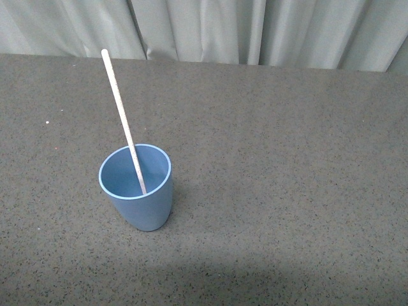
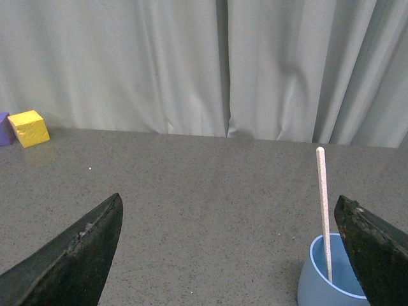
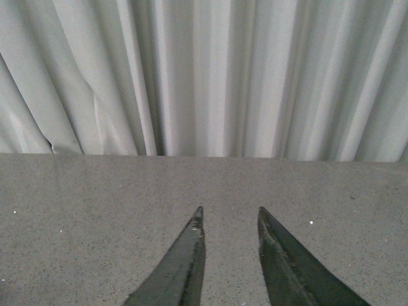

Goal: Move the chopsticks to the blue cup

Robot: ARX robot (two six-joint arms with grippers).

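Observation:
The blue cup (image 1: 137, 188) stands upright on the dark speckled table, left of centre in the front view. One pale chopstick (image 1: 121, 113) stands in it, its lower end on the cup's floor, its top leaning away to the left. No arm shows in the front view. In the left wrist view the left gripper (image 2: 229, 201) is open and empty, its dark fingers (image 2: 76, 255) wide apart; the cup (image 2: 331, 280) and chopstick (image 2: 323, 204) sit just beside one finger. The right gripper (image 3: 229, 210) is partly open and holds nothing over bare table.
A grey curtain (image 1: 255, 29) hangs along the table's far edge. A yellow block (image 2: 29, 127) with a purple block (image 2: 5, 127) beside it sits at the table's far edge in the left wrist view.

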